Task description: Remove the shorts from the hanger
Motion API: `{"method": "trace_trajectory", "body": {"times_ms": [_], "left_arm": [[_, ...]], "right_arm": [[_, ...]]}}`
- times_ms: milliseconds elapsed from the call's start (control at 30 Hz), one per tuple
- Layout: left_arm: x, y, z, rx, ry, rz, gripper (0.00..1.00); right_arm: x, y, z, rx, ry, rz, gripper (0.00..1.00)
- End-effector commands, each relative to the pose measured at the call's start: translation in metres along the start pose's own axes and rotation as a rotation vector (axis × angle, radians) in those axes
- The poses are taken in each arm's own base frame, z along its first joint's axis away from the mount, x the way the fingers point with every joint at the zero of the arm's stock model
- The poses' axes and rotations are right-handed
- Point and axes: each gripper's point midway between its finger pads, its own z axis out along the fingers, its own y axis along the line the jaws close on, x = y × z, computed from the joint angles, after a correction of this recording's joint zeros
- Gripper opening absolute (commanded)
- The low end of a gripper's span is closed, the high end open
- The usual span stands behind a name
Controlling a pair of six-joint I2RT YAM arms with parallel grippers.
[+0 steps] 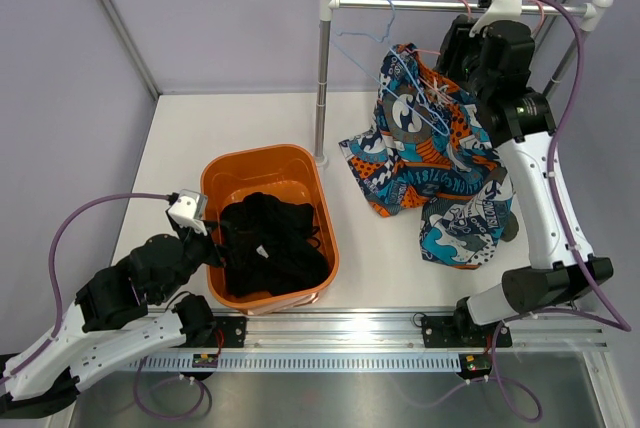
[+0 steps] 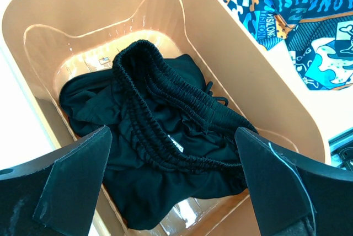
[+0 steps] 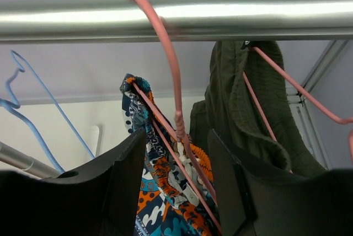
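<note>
The patterned blue-and-orange shorts (image 1: 440, 158) hang by their waistband from a pink hanger (image 3: 171, 65) hooked on the steel rail (image 1: 420, 3), and their lower part rests on the table. My right gripper (image 1: 462, 38) is up at the rail. In the right wrist view it (image 3: 177, 137) is open, with the hanger's neck and the shorts' waistband (image 3: 160, 192) between its fingers and no contact that I can see. My left gripper (image 1: 210, 240) is open and empty over the orange basket (image 1: 260, 153), which holds black shorts (image 2: 160, 98).
An empty blue hanger (image 1: 370, 33) hangs on the rail to the left of the pink one. An olive green garment (image 3: 242, 98) hangs on a second pink hanger close to the right finger. The rack's upright post (image 1: 322, 78) stands behind the basket.
</note>
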Motion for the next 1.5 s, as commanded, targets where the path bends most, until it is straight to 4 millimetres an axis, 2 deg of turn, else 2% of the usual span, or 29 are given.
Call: {"method": "trace_trajectory", "body": {"times_ms": [0,167,233,333,600,733,800,933,1067,1233,1300,1367,1400,1433,1467], "left_arm": [[-0.004,-0.006,0.002,0.025,-0.020,-0.005,0.99],[-0.004,-0.005,0.002,0.023,-0.020,-0.005,0.99],[-0.004,-0.006,0.003,0.023,-0.018,-0.002,0.99],[-0.004,-0.006,0.003,0.023,-0.017,-0.003,0.99],[-0.003,-0.007,0.004,0.024,-0.013,0.002,0.99],[-0.003,-0.007,0.004,0.023,-0.011,0.002,0.99],[-0.002,-0.007,0.004,0.023,-0.010,0.004,0.99],[-0.002,-0.007,0.005,0.022,-0.005,0.008,0.99],[-0.001,-0.007,0.006,0.019,-0.004,0.007,0.99],[-0.001,-0.007,0.007,0.017,0.003,0.013,0.99],[0.000,-0.007,0.007,0.014,0.005,0.012,0.99],[0.000,-0.007,0.008,0.014,0.006,0.013,0.99],[-0.001,-0.007,0.007,0.013,0.004,0.013,0.99],[0.000,-0.007,0.008,0.013,0.005,0.013,0.99],[0.000,-0.007,0.008,0.010,0.007,0.016,0.99]], "right_arm": [[-0.009,0.010,0.015,-0.050,-0.033,-0.002,0.57],[-0.005,0.012,0.025,-0.059,-0.012,-0.007,0.52],[-0.005,0.013,0.024,-0.061,-0.014,-0.001,0.41],[-0.005,0.013,0.023,-0.059,-0.015,0.005,0.34],[-0.008,0.014,0.022,-0.063,-0.025,0.010,0.30],[-0.012,0.015,0.019,-0.069,-0.032,0.016,0.13],[-0.015,0.015,0.017,-0.071,-0.036,0.021,0.01],[-0.026,0.013,0.008,-0.067,-0.058,0.034,0.00],[-0.045,0.010,-0.011,-0.062,-0.106,0.057,0.00],[-0.075,0.000,-0.046,-0.034,-0.170,0.088,0.00],[-0.077,-0.004,-0.059,-0.023,-0.161,0.098,0.00],[-0.070,-0.008,-0.069,-0.011,-0.132,0.107,0.00],[-0.071,-0.010,-0.080,-0.009,-0.135,0.127,0.00],[-0.064,-0.011,-0.083,-0.003,-0.112,0.134,0.00],[-0.057,-0.014,-0.095,0.003,-0.086,0.153,0.00]]}}
